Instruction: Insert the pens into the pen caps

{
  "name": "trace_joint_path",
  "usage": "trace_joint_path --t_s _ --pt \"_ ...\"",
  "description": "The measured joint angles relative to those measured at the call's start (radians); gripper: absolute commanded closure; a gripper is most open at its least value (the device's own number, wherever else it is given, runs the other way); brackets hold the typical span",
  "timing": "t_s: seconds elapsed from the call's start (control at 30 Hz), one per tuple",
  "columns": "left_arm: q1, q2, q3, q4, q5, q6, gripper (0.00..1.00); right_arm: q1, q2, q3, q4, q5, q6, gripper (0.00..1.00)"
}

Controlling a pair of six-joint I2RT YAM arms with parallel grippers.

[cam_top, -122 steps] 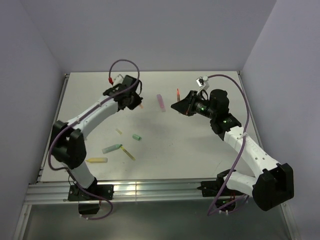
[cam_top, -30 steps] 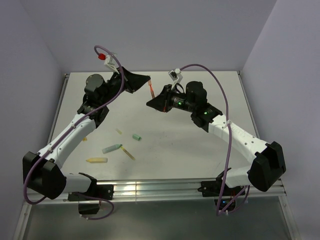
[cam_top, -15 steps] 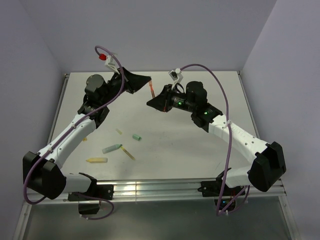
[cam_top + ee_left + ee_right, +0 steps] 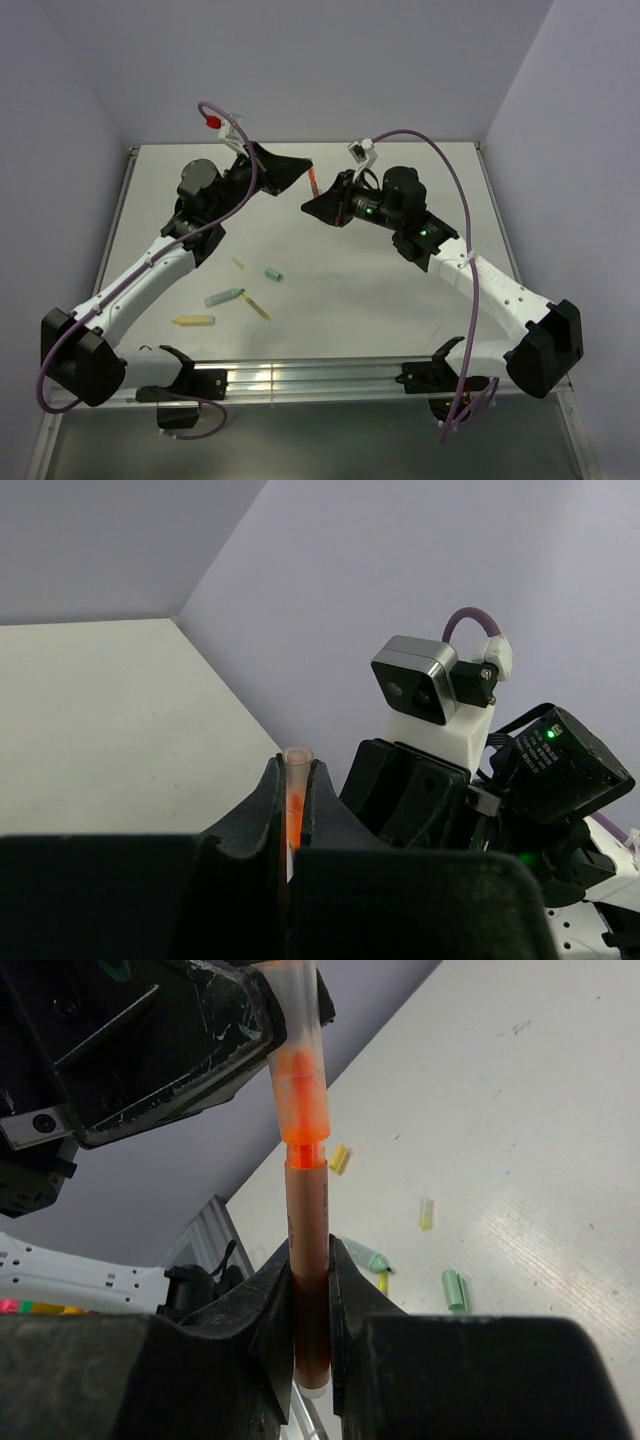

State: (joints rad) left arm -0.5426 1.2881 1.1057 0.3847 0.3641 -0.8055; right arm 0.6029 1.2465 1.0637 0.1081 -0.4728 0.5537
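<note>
My right gripper (image 4: pixel 310 1250) is shut on the brown-orange pen body (image 4: pixel 309 1230). The pen's orange tip sits inside a translucent orange cap (image 4: pixel 298 1070). My left gripper (image 4: pixel 297 765) is shut on that cap (image 4: pixel 296 795). In the top view both grippers meet in the air above the far middle of the table, the left (image 4: pixel 303 166) above the right (image 4: pixel 309 207), with the pen (image 4: pixel 314 181) between them. A mint green pen (image 4: pixel 224 297), a yellow pen (image 4: pixel 193 321), an olive-yellow pen (image 4: pixel 258 307), a green cap (image 4: pixel 273 274) and a yellow cap (image 4: pixel 238 263) lie on the table. No pink-purple pen shows.
The white table (image 4: pixel 400 290) is walled at the back and both sides, with a metal rail (image 4: pixel 300 380) along the near edge. The right wrist view also shows the green cap (image 4: pixel 455 1289), a yellow cap (image 4: pixel 426 1213) and another yellow piece (image 4: pixel 340 1158).
Both grippers have shifted a little to the right together, still joined at the orange pen and cap. The things lying on the table have not moved.
</note>
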Motion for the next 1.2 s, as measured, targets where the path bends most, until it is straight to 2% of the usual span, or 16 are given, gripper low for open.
trace_joint_path --t_s 0.7,1.2 --pt "-0.174 -0.212 -0.147 0.016 -0.195 0.041 1.0 0.022 -0.129 -0.095 0.07 -0.142 -0.047 1.0" --pt "-0.28 -0.245 -0.154 0.007 -0.333 0.126 1.0 0.024 -0.168 -0.107 0.063 -0.173 -0.068 1.0"
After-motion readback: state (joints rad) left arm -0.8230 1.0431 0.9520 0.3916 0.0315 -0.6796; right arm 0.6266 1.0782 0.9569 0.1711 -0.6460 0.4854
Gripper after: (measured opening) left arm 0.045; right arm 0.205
